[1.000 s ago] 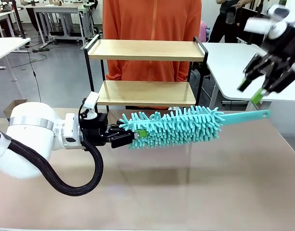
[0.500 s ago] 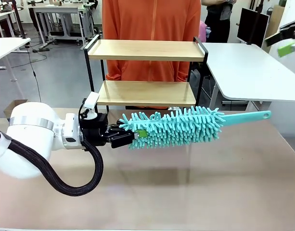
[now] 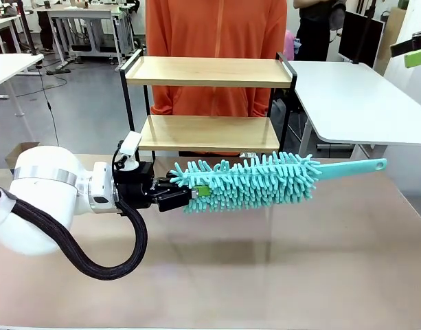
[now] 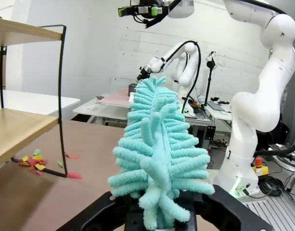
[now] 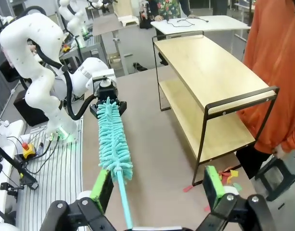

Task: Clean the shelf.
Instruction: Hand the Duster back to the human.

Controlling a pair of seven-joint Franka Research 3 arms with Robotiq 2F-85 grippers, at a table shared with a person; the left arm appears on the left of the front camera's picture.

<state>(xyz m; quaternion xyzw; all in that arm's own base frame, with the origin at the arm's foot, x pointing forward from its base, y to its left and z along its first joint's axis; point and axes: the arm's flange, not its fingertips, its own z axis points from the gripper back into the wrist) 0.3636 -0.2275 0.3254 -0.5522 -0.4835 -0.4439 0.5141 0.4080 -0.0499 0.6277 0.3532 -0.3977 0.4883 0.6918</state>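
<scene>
The shelf [image 3: 207, 71] is a two-tier rack of light wooden boards in a black frame, standing at the far side of the table. My left gripper [image 3: 188, 194] is shut on the fluffy end of a teal duster [image 3: 255, 180], held level in front of the lower board. The duster's thin handle [image 3: 354, 166] points right and is free. In the left wrist view the duster [image 4: 157, 154] rises between my jaws, with the shelf [image 4: 17, 130] to the left. My right gripper [image 5: 157, 187] is open, high above the handle [image 5: 122, 195]. One of its fingers [image 3: 416, 52] shows at the top right.
A person in an orange top [image 3: 217, 27] stands right behind the shelf. Coloured paper scraps [image 4: 34, 161] lie on the table beside the shelf's foot, also seen as scraps [image 5: 225, 175]. A white table [image 3: 347, 96] stands to the right. The brown tabletop [image 3: 265, 268] in front is bare.
My right gripper has lifted up and away from the duster's handle to the top right and opened wide. The left gripper and the duster have stayed still.
</scene>
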